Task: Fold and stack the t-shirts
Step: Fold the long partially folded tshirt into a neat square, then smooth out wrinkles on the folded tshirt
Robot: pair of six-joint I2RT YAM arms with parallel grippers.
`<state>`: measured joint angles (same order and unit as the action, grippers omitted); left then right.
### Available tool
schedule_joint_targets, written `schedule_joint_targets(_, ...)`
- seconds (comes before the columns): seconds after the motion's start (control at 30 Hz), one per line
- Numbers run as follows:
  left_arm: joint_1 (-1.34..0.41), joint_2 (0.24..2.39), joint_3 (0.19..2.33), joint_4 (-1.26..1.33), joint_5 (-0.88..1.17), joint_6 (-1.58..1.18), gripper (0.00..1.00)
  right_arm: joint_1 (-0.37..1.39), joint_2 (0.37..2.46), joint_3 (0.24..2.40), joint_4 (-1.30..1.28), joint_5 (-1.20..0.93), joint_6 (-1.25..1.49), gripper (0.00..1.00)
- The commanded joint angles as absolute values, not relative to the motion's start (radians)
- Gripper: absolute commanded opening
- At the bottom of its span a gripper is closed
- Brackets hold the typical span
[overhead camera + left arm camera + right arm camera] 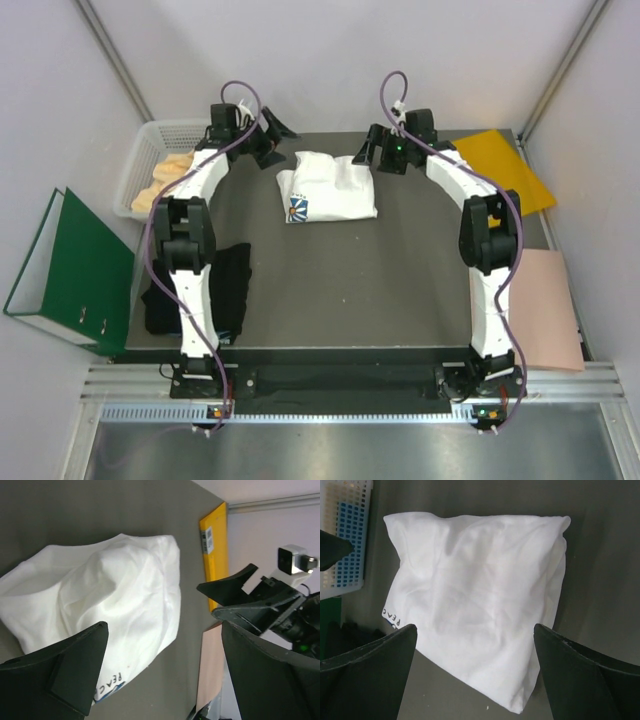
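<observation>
the white shirt (328,187) is lying bunched at the table's (400,290) far middle, still to be folded. the left gripper (272,135) and right gripper (370,150) are hovering wide open beside its far corners, holding nothing. the black shirt (232,285) is lying folded at the near left, likely as the stack's base.

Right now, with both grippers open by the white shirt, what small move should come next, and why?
Probably bring the left gripper to the white t-shirt's far left corner: the white t-shirt lies bunched and free, while the black one sits folded.
</observation>
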<state>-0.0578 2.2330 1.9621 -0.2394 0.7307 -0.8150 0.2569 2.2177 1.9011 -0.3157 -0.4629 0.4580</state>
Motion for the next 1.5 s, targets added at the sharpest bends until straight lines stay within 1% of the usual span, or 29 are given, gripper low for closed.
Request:
schedule_joint_targets(0.0, -0.071, 2.296, 1.969, -0.337, 0.672, -0.697, 0.99, 0.244, 2.134, 1.862, -0.304, -0.442, 0.437, 1.0)
schedule_joint_targets(0.27, -0.104, 2.463, 2.135, -0.388, 0.672, -0.673, 0.98, 0.239, 2.103, 1.818, -0.305, -0.426, 0.445, 1.0)
schedule_joint_targets(0.37, -0.113, 2.488, 2.152, -0.367, 0.681, -0.684, 0.88, 0.233, 2.097, 1.806, -0.308, -0.426, 0.446, 1.0)
schedule_joint_targets(0.43, -0.117, 2.496, 2.151, -0.353, 0.687, -0.695, 0.7, 0.23, 2.094, 1.799, -0.313, -0.426, 0.445, 1.0)
schedule_joint_targets(0.47, -0.117, 2.496, 2.152, -0.35, 0.689, -0.698, 0.59, 0.229, 2.097, 1.796, -0.314, -0.426, 0.445, 1.0)
schedule_joint_targets(0.5, -0.117, 2.494, 2.154, -0.35, 0.687, -0.701, 0.16, 0.227, 2.098, 1.798, -0.321, -0.428, 0.445, 1.0)
schedule_joint_targets(0.53, -0.115, 2.482, 2.154, -0.368, 0.678, -0.7, 0.0, 0.227, 2.098, 1.796, -0.322, -0.429, 0.443, 1.0)
schedule_joint_targets(0.63, -0.114, 2.427, 2.123, -0.377, 0.654, -0.686, 0.0, 0.227, 2.103, 1.796, -0.328, -0.434, 0.442, 1.0)
schedule_joint_targets(0.83, -0.1, 2.275, 2.007, -0.368, 0.608, -0.68, 0.0, 0.229, 2.121, 1.793, -0.33, -0.451, 0.446, 1.0)
schedule_joint_targets(0.93, -0.089, 2.199, 1.899, -0.321, 0.568, -0.689, 0.0, 0.229, 2.126, 1.79, -0.328, -0.453, 0.448, 1.0)
schedule_joint_targets(1.03, -0.077, 2.194, 1.856, -0.344, 0.538, -0.683, 0.0, 0.229, 2.132, 1.787, -0.325, -0.456, 0.452, 0.99)
schedule_joint_targets(1.17, -0.071, 2.269, 1.874, -0.386, 0.575, -0.681, 0.0, 0.232, 2.14, 1.786, -0.327, -0.459, 0.459, 1.0)
schedule_joint_targets(1.2, -0.071, 2.287, 1.879, -0.385, 0.589, -0.675, 0.11, 0.232, 2.138, 1.787, -0.327, -0.459, 0.459, 1.0)
schedule_joint_targets(1.23, -0.069, 2.324, 1.903, -0.39, 0.606, -0.675, 0.32, 0.235, 2.14, 1.786, -0.327, -0.457, 0.46, 1.0)
schedule_joint_targets(1.27, -0.069, 2.341, 1.914, -0.387, 0.639, -0.669, 0.56, 0.235, 2.14, 1.787, -0.327, -0.457, 0.459, 1.0)
schedule_joint_targets(1.3, -0.069, 2.368, 1.928, -0.382, 0.656, -0.663, 0.97, 0.236, 2.14, 1.787, -0.328, -0.456, 0.46, 1.0)
schedule_joint_targets(1.33, -0.069, 2.375, 1.957, -0.406, 0.654, -0.655, 0.99, 0.239, 2.14, 1.789, -0.328, -0.454, 0.457, 0.99)
schedule_joint_targets(1.47, -0.055, 2.332, 1.954, -0.411, 0.638, -0.629, 0.99, 0.256, 2.143, 1.809, -0.342, -0.449, 0.445, 1.0)
